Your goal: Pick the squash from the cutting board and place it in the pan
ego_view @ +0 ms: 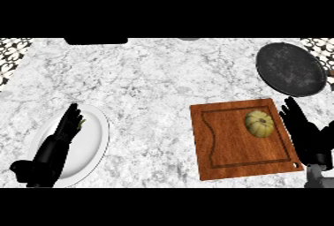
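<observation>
Left hand (57, 141) shows at the view's left, over a white plate (95, 137), fingers straight and close together, pointing up the view and holding nothing. A small greenish speck sits by its fingertips, too small to tell what it is. The wrist end of this hand hides the plate's lower left part.

The bench (150, 88) is white marble with grey veins and fills nearly the whole view. Dark patterned tiling (12, 55) shows at its upper left corner and again at the upper right. A black shape (96, 40) is cut off by the top edge and cannot be made out.

Right of centre lies a reddish-brown wooden cutting board (228, 150) with a groove running round inside its rim. The squash (259, 122) rests on the board's upper right part: small, round and somewhat flattened, pale yellow-green, with ribs running from its top.

Up and to the right, apart from the board, sits the pan (291, 68), dark grey and round.

The right hand (310, 134) is at the board's right edge, just beside the squash without touching it, fingers straight and slightly spread, holding nothing. Its outer side is cut off by the view's right edge.
</observation>
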### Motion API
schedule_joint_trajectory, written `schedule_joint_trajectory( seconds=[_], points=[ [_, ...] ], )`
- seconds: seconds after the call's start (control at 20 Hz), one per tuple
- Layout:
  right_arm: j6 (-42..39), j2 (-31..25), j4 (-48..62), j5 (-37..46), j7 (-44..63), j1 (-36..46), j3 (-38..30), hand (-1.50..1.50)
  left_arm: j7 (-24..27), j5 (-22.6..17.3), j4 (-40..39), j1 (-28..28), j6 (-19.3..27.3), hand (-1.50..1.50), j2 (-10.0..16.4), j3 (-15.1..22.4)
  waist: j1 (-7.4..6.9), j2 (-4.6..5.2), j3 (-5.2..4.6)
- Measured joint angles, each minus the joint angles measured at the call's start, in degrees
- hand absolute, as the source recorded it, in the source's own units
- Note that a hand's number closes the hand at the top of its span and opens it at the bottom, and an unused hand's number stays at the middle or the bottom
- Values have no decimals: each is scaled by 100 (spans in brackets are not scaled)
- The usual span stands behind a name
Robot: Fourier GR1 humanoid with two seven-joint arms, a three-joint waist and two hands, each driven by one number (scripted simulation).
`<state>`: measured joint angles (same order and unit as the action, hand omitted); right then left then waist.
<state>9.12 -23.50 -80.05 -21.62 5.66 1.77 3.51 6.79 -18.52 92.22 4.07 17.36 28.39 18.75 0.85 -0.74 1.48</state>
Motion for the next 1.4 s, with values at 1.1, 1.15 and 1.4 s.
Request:
schedule_joint_trajectory(
  seconds=[1.1,1.15,1.4],
  points=[
    [-5348,-2573,302,424,-3025,2556,-30,-150,-588,-132,-416,-1524,157,0,-119,-515,-354,252,-96],
    [-5352,-2702,257,583,-3072,2640,11,-150,-608,-132,-461,-1575,149,0,-138,-509,-359,253,-99],
    [-5326,-3287,327,1154,-3279,3140,199,-150,-659,-109,-636,-1805,89,0,-178,-506,-440,255,-112]
  ],
)
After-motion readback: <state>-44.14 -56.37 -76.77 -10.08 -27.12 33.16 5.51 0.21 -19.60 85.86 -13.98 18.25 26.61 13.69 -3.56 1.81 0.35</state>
